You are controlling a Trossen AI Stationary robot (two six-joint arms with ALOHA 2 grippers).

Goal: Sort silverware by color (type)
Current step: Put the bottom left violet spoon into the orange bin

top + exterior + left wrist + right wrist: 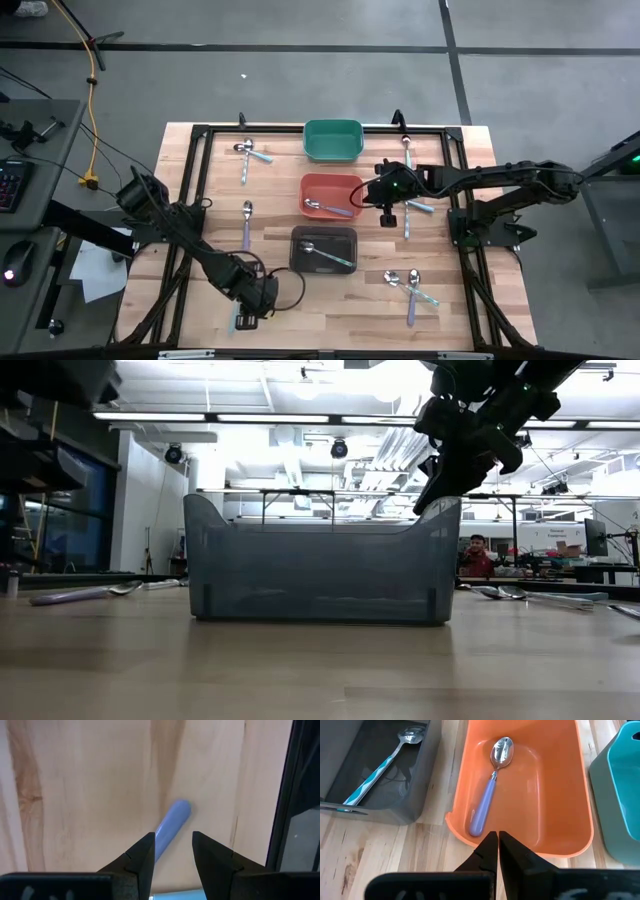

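Note:
Small spoons with pastel handles lie flat about the wooden table. My left gripper [262, 305] hovers open near the near-left corner. In the left wrist view [172, 837] its fingers stand on either side of a lavender spoon handle [170, 822] on the wood, and the bowl is hidden. My right gripper [386, 203] is shut and empty, raised over the red-orange bin's right rim [520, 851]. That bin holds a lavender-handled spoon [487, 800]. The black bin [323, 249] holds a teal-handled spoon [375, 770]. The green bin [332, 140] shows nothing inside.
Loose spoons lie at the far left [250, 152], left of the bins [246, 222], at the far right [407, 150], beside the right gripper [415, 212] and at the near right [412, 287]. A black frame [190, 180] borders the table. A person [478, 555] sits in the room behind.

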